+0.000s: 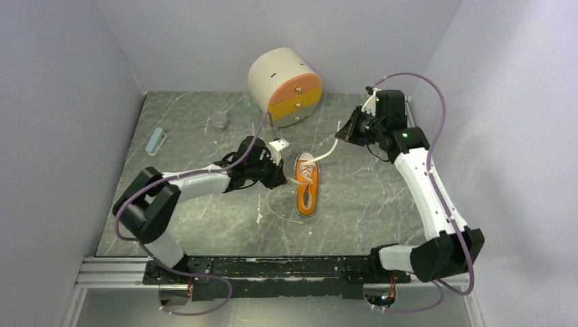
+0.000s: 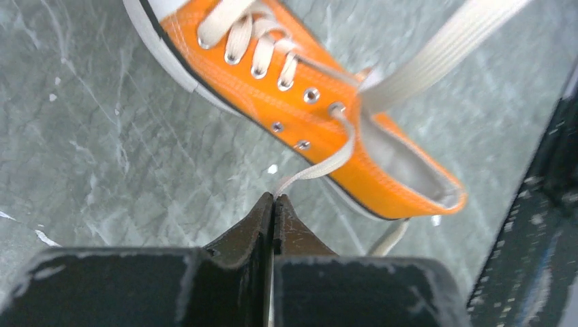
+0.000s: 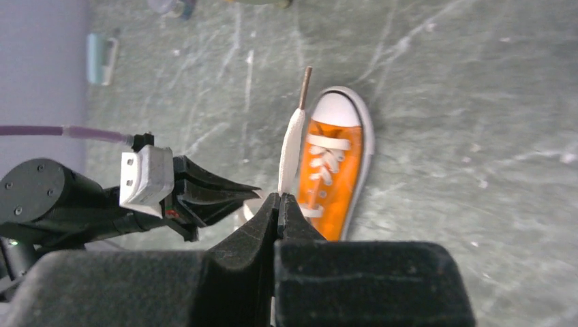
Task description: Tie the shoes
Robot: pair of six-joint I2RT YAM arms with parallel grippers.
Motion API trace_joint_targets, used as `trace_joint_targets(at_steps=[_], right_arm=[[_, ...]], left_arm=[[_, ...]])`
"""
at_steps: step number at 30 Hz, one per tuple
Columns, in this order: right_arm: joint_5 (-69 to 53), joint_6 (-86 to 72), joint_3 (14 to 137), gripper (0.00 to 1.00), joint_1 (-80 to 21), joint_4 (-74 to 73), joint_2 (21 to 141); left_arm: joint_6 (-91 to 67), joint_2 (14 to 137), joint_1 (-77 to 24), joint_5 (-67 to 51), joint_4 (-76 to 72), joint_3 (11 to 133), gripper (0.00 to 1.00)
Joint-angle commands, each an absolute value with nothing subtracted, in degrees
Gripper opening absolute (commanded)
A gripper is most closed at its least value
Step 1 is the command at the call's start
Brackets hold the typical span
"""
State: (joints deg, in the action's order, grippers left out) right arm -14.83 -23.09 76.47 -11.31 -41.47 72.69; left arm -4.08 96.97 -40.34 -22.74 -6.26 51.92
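The orange sneaker (image 1: 307,191) with white sole lies in the middle of the table, toe cap toward the back. My left gripper (image 1: 281,180) is right beside its left side, shut on one white lace (image 2: 320,165) that runs from an eyelet into the fingertips (image 2: 273,199). My right gripper (image 1: 343,134) is back right of the shoe, raised, shut on the other lace (image 1: 327,151), which curves slackly up from the shoe. In the right wrist view this lace (image 3: 292,151) stands up from the shut tips (image 3: 278,196), with the shoe (image 3: 339,178) beyond.
A round cream cabinet (image 1: 285,85) with orange and yellow drawers stands at the back. A small grey cup (image 1: 219,120) and a light blue object (image 1: 157,141) lie back left. A slack lace loop (image 1: 283,212) lies on the table left of the heel. Walls stand close on three sides.
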Motion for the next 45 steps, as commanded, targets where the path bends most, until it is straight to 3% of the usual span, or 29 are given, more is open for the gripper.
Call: trace_joint_targets(at_steps=[1,7,15,24,27,29,32,34,37,42,45], right_arm=[[-27.22,-29.21,75.60,0.00,-11.23,-32.45,77.38],[-31.89,-34.35,77.93,0.00,-14.16,-25.44,85.52],[-27.69,-37.28,80.56,0.00,-22.32,-20.65,94.04],[-32.43,-31.09,78.97,0.02,-26.15,-24.11,99.92],[-38.04,-26.36,81.65,0.10,-26.11,-27.76,103.73],[-38.53,-23.49,84.09,0.21,-25.72,-31.63,105.93],[-32.73,-21.19,83.29,0.56,-22.79,-35.05,103.26],[-34.24,-22.57,77.21,0.64,-19.60,-30.40,99.10],[-32.11,-18.53,70.81,0.60,-18.32,-28.76,95.37],[-24.08,-11.39,59.93,0.44,-19.03,-21.36,86.28],[-19.05,-6.36,53.72,0.44,-20.11,-15.02,79.88]], left_arm=[[-14.97,92.19,-40.68,-24.54,-12.41,49.36,0.05],[-22.28,88.57,-41.30,-25.96,-17.25,45.86,0.05],[-26.02,85.16,-42.41,-26.86,-17.56,42.86,0.05],[-25.91,86.81,-42.72,-26.08,-13.53,47.86,0.05],[-25.70,87.77,-42.74,-26.69,-12.32,49.22,0.05],[-25.75,88.02,-42.67,-27.07,-12.06,49.54,0.05],[-25.98,88.64,-42.66,-27.71,-11.38,50.25,0.05],[-25.08,89.69,-42.64,-27.82,-9.12,51.81,0.05],[-23.44,91.66,-42.58,-28.58,-6.09,54.09,0.05],[-22.10,94.07,-41.77,-30.35,-3.20,56.35,0.05],[-21.99,95.49,-40.53,-31.18,-2.18,57.56,0.05]])
